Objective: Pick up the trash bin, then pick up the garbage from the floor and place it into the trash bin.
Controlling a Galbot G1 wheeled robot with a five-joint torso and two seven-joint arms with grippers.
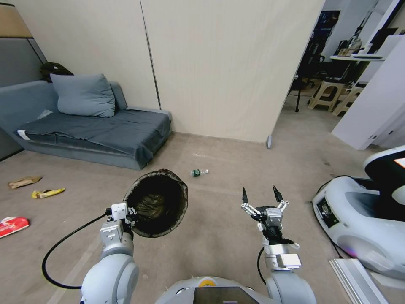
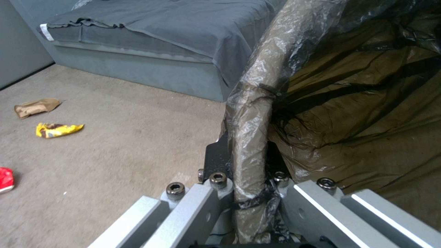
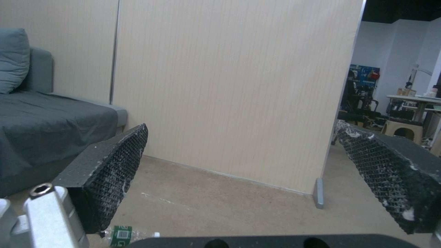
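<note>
Trash bin (image 1: 157,202) rim clamped in left pincer (image 1: 126,216).

Head view: even, soft indoor light, no hard shadows; strong wide-angle bend at edges, wall panel (image 1: 228,63) lines lean outward. Bright patch upper right w/ slightly blown whites. Left wrist view: dimmer, soft-focus overall; sheen on black bag (image 2: 257,103) over the trash bin's rim, inside of bag murky. Right wrist view: fairly bright, only ceiling strip upper right near black; near fingers (image 3: 110,172) sharp, bottle (image 3: 122,235) at bottom edge blurry.
</note>
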